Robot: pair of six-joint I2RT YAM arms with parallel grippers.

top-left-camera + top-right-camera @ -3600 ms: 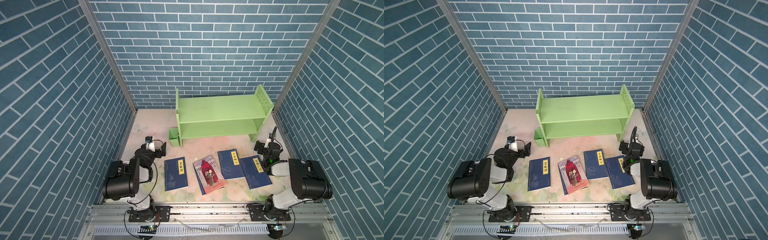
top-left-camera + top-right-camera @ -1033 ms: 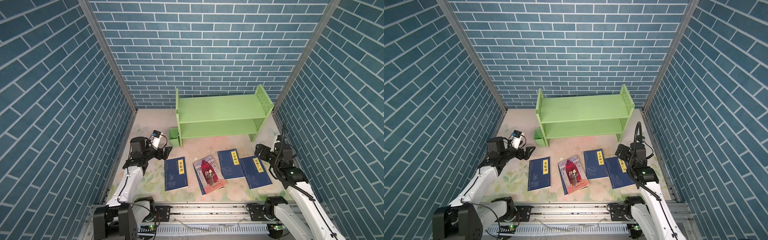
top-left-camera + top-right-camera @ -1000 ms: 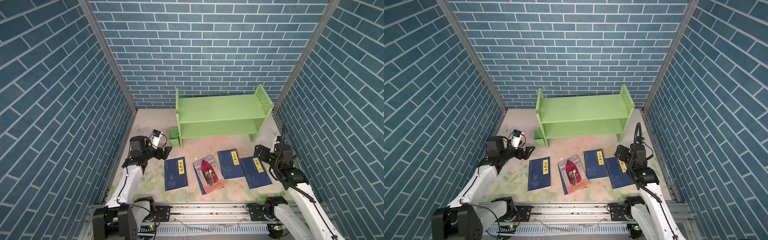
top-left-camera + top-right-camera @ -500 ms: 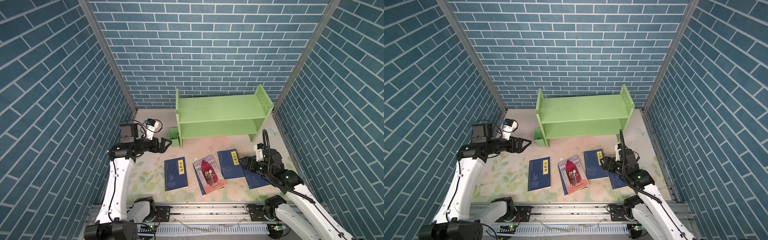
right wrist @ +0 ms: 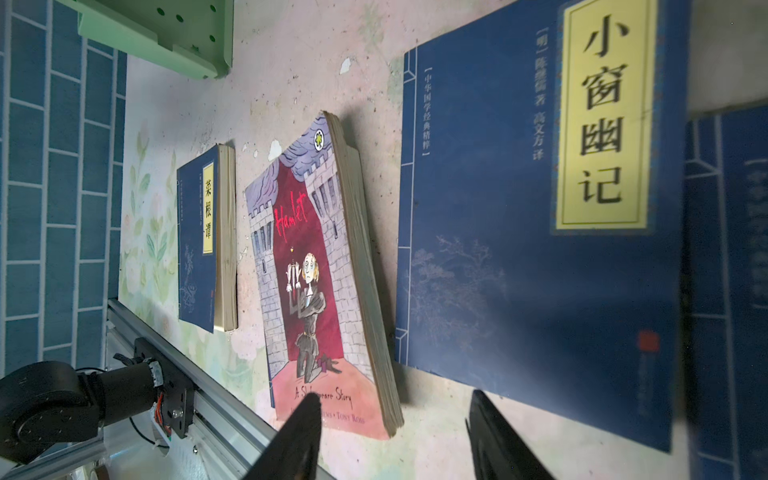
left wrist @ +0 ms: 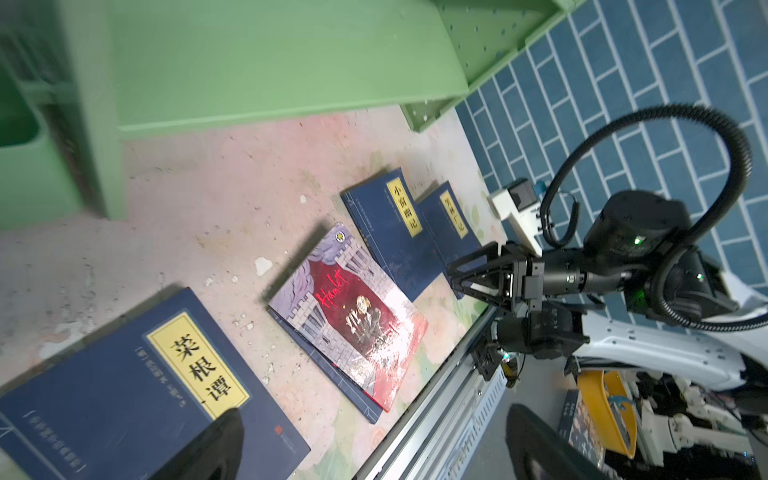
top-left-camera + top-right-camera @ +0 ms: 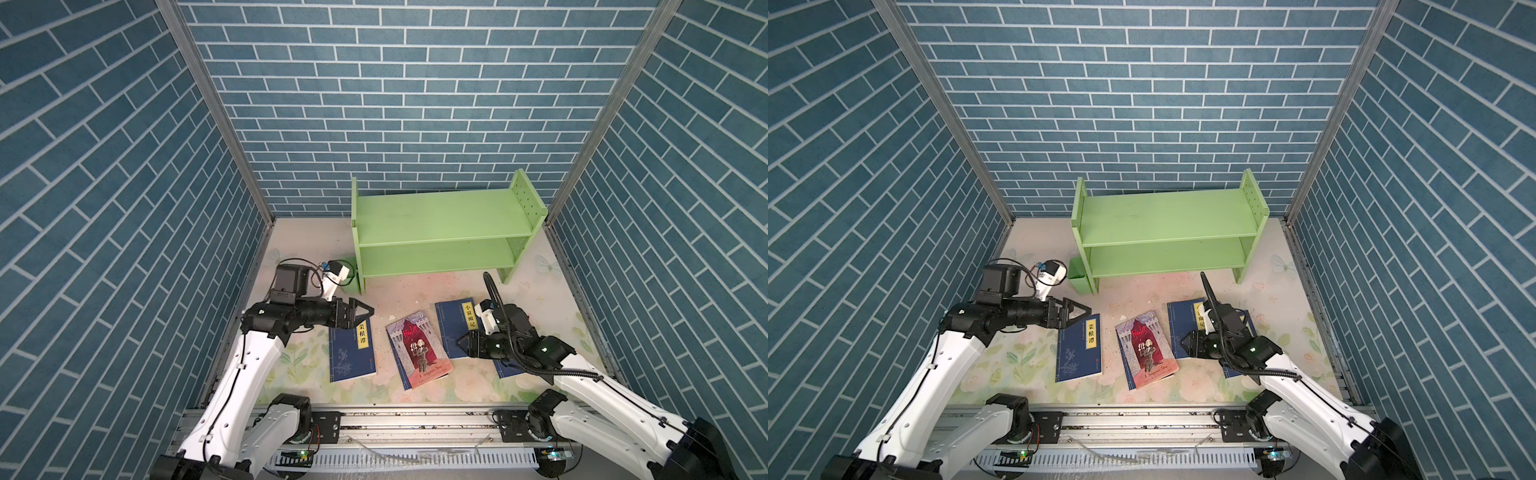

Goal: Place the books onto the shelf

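As my right gripper (image 7: 462,343) settles low over the near corner of the blue 小窗幽记 paperback (image 7: 455,328), its jaws stand apart and empty. In the right wrist view the dark fingertips (image 5: 301,432) straddle the strip of tabletop between that book and the Hamlet paperback (image 7: 419,351), and I cannot tell whether they touch either cover. A second ago this arm hung at the far side of the fourth blue book (image 7: 509,371); it has since crossed over that volume, which now lies mostly hidden beneath the wrist. My left gripper (image 7: 365,309), jaws spread wide and holding nothing, has swung away from the green cup (image 7: 1077,274) and now hovers above the top edge of the 菜根谭 paperback (image 7: 352,353). None of the five books has moved: all lie flat, covers up, in a row on the tabletop (image 7: 415,286) in front of the light green shelf (image 7: 436,220), whose two tiers are bare in both top views. By my reading the reach is still under way and the first pickup falls to the right arm; thin books lying flat offer little edge to pinch.
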